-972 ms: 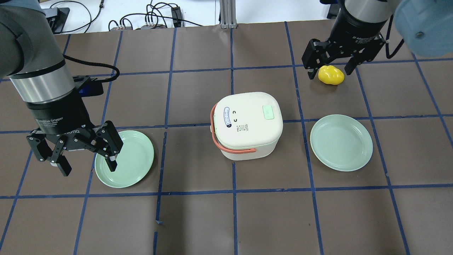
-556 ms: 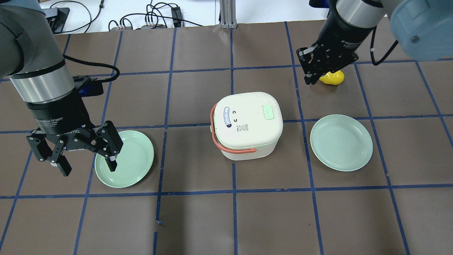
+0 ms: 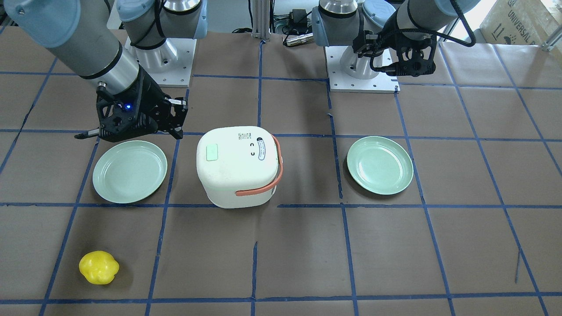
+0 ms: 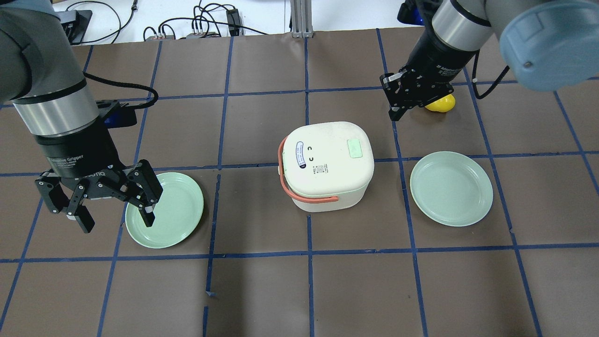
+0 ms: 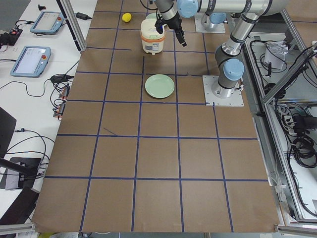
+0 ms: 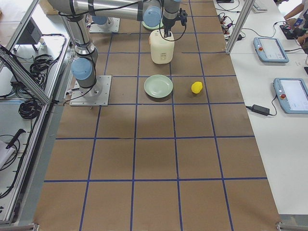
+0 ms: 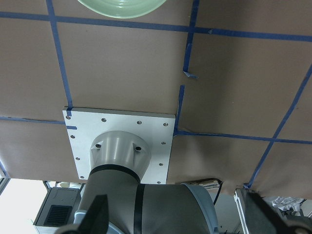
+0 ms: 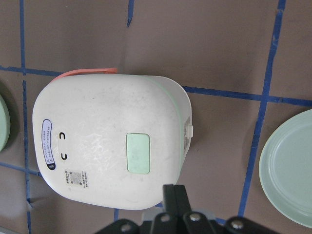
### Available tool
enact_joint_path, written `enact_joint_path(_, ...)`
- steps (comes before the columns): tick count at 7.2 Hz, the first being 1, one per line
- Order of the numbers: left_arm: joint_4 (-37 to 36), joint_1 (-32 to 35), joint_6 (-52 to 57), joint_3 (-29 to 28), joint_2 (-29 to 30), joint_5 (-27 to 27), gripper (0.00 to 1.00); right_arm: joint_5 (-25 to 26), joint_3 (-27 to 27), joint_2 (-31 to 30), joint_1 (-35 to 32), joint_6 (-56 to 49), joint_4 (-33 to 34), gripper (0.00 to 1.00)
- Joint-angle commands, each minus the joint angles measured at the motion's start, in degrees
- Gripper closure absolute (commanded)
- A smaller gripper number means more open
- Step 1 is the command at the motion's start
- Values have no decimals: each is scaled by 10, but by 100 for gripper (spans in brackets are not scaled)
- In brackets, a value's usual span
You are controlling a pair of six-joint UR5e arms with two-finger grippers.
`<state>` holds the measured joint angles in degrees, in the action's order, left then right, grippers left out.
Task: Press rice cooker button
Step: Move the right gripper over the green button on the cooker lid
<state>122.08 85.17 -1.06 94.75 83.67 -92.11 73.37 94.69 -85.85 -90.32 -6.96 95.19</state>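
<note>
**Desk:** Where do you have the rice cooker (image 4: 327, 173)?

**Me:** On my screens it stands upright in the middle of the table (image 4: 262, 290) with its lid shut. It is between the left plate (image 4: 180, 206) and the right plate (image 4: 451, 188), touching neither.

**Desk:** Which way is it turned?

**Me:** The button (image 4: 355, 149), a pale green rectangle, lies on the half of the lid toward the robot's right. Its long side runs away from the base. The label strip (image 8: 48, 145) runs parallel to it along the opposite edge. The orange handle (image 8: 90, 72) is folded down around the robot's left side.

**Desk:** And the tools?

**Me:** I see the right tool (image 8: 174, 190) with its fingers pressed together, gripping nothing. It hangs above the table off the cooker's right side, clear of the lid, and its wrist camera looks down on the button. The left tool (image 4: 116, 221) has its fingers spread wide, up high on the base side of the left plate. A yellow lumpy object (image 3: 99, 267) lies far out on the robot's right, well apart from the cooker.
</note>
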Motion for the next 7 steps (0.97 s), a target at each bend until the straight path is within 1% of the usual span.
enact_joint_path(1,1,0,0,0,0,0,0,-35,32,1,-1,3,39,90)
enact_joint_path(2,0,0,0,0,0,0,0,-40,43,1,-2,4,53,90)
enact_joint_path(3,0,0,0,0,0,0,0,-65,46,1,-4,3,55,90)
enact_joint_path(4,0,0,0,0,0,0,0,-68,54,1,-5,2,56,90)
enact_joint_path(5,0,0,0,0,0,0,0,-74,65,1,-10,5,75,90)
enact_joint_path(6,0,0,0,0,0,0,0,-88,71,1,-11,4,81,90)
enact_joint_path(7,0,0,0,0,0,0,0,-89,75,3,-12,1,89,90)
